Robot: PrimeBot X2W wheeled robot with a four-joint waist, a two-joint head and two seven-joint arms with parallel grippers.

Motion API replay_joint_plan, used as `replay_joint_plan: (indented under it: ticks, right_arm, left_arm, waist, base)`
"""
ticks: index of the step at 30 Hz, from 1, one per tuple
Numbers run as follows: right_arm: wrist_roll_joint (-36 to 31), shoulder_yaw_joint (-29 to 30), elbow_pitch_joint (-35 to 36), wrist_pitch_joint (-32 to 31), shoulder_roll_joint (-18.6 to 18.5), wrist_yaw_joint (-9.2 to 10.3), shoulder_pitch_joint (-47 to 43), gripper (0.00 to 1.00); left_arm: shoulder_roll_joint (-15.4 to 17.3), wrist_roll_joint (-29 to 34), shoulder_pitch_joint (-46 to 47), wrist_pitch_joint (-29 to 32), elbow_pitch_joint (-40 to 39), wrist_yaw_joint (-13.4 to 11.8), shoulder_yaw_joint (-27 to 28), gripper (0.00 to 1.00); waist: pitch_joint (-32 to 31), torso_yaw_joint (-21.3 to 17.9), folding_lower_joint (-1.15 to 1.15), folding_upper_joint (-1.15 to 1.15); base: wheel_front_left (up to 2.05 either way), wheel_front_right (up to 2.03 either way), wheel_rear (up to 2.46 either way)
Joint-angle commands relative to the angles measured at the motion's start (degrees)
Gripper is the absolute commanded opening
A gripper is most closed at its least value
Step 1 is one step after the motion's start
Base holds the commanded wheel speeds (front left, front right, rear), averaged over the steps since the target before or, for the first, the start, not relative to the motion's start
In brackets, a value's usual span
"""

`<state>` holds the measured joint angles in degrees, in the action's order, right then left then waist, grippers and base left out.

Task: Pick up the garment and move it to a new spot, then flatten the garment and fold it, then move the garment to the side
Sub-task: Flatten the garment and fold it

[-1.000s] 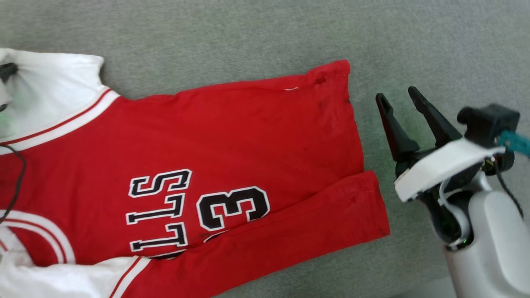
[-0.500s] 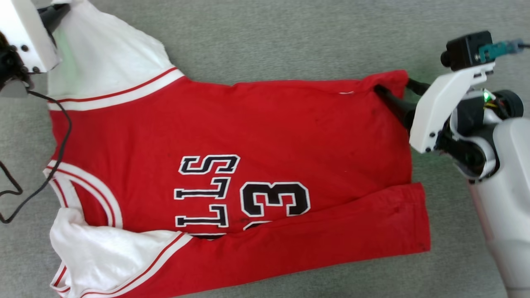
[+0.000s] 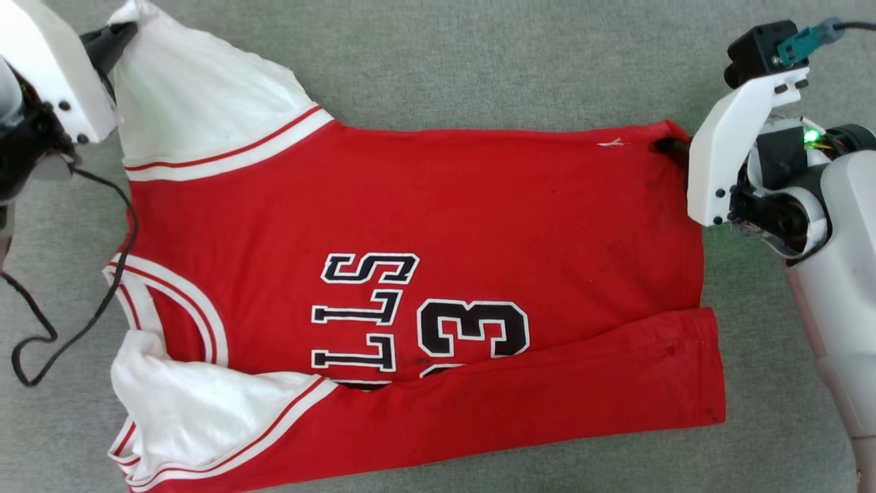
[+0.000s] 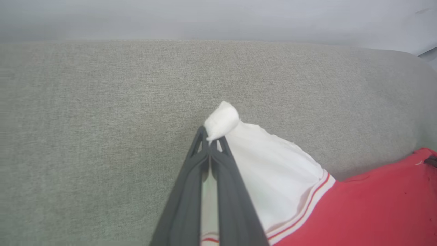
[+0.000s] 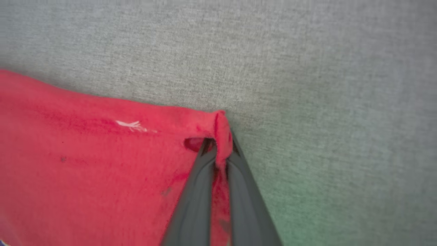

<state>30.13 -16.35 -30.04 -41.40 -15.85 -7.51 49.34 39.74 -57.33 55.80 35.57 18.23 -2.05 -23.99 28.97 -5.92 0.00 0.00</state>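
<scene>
Item: one red basketball-style jersey shirt point(image 3: 493, 219) with white short sleeves, red-and-white striped trim, and black white-outlined lettering point(image 3: 366, 311) beside a number 3 point(image 3: 472, 329).

Location: we find it front up, spread across a grey woven fabric surface point(image 3: 479, 61), collar toward our left and hem toward our right.

Condition: the near long edge is folded over the front as a red band point(image 3: 547, 404) that covers the lowest part of the print. The near white sleeve point(image 3: 191, 404) lies crumpled beside the collar. A short white thread point(image 3: 609, 143) shows near the far hem corner.

Holding points:
- We have the left tool point(image 4: 210, 138) with its fingers together, clamped on the bunched tip of the far white sleeve point(image 3: 198, 96). A white nub of cloth stands past the fingertips. The tool's white housing sits at the upper left of the head view, and a thin black cable point(image 3: 134, 226) loops down from it past the collar.
- We have the right tool point(image 5: 220, 145) with its fingers together, pinching the far hem corner, with red cloth puckered between them. Its pale forearm point(image 3: 831, 301) rises from the lower right with the wrist bent toward the shirt. A small black camera point(image 3: 753, 51) sits on top.
</scene>
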Motion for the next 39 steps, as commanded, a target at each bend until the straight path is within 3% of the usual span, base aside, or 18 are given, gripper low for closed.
replay_joint_plan:
  ticks: [1,12,18,24,25,26,27,28,33,36,39]
  right_arm:
    - [-0.3,-0.1,0.3,1.2,-0.4,0.04,-1.5,0.00]
    - [-2.7,4.6,12.1,6.7,-1.6,0.04,-14.1,0.00]
    - [-3.1,10.9,17.9,8.1,0.2,0.05,-28.1,0.00]
    - [-3.7,14.9,18.4,9.4,2.6,0.04,-38.2,0.00]
    - [-3.5,15.2,17.9,9.7,3.2,0.04,-39.4,0.32]
    - [-3.4,15.6,17.4,10.0,3.6,0.04,-40.5,0.43]
    - [-3.8,16.0,16.8,10.6,3.9,0.04,-41.6,0.62]
    - [-4.1,16.1,16.2,11.2,4.1,0.04,-42.4,1.00]
    - [-4.3,15.8,15.9,17.4,5.1,0.04,-44.8,1.00]
    - [-4.3,15.1,18.7,21.3,4.8,0.03,-45.6,1.00]
    - [-4.3,14.8,22.2,22.7,4.1,0.03,-46.8,1.00]
  left_arm:
    - [0.2,-0.5,-1.7,-1.5,0.0,0.3,0.7,0.00]
    - [0.7,-5.0,-20.8,-14.1,-6.0,-1.7,7.5,0.00]
    - [-2.3,-8.0,-40.8,-20.5,-12.8,-5.3,9.1,0.00]
    - [-6.5,-10.8,-51.9,-22.0,-13.4,-6.9,7.7,0.00]
    - [-7.6,-11.4,-52.7,-22.4,-12.8,-7.1,7.6,0.00]
    - [-8.4,-11.8,-53.3,-22.4,-12.2,-7.0,7.2,0.32]
    - [-9.1,-12.0,-54.0,-22.1,-11.3,-6.8,6.5,0.54]
    - [-9.6,-12.1,-54.5,-22.1,-10.5,-6.6,6.1,1.00]
    - [-11.3,-8.3,-53.6,-28.1,-7.8,-6.0,5.4,1.00]
    - [-11.0,-4.2,-52.5,-32.6,-8.8,-5.6,4.8,1.00]
    - [-11.1,-0.4,-51.9,-36.9,-10.5,-6.7,4.5,1.00]
  waist:
    - [-1.6,0.4,0.00,0.00]
    - [-11.6,2.6,0.00,0.00]
    - [-16.7,4.8,0.00,0.00]
    - [-17.6,6.1,0.00,0.00]
    - [-17.6,6.2,0.00,0.00]
    - [-17.7,6.2,0.00,0.00]
    - [-17.9,6.2,0.00,0.00]
    - [-18.0,6.2,0.00,0.00]
    - [-19.5,5.5,0.00,0.00]
    - [-20.8,5.1,0.00,0.00]
    - [-22.3,4.7,0.00,0.00]
  base:
    - [0.00,0.00,0.00]
    - [0.00,0.00,0.00]
    - [0.00,0.00,0.00]
    - [0.00,0.00,0.00]
    - [0.00,0.00,0.00]
    - [0.00,0.00,0.00]
    - [0.00,0.00,0.00]
    - [0.00,0.00,0.00]
    - [0.00,0.00,0.00]
    - [0.00,0.00,0.00]
    - [0.00,0.00,0.00]
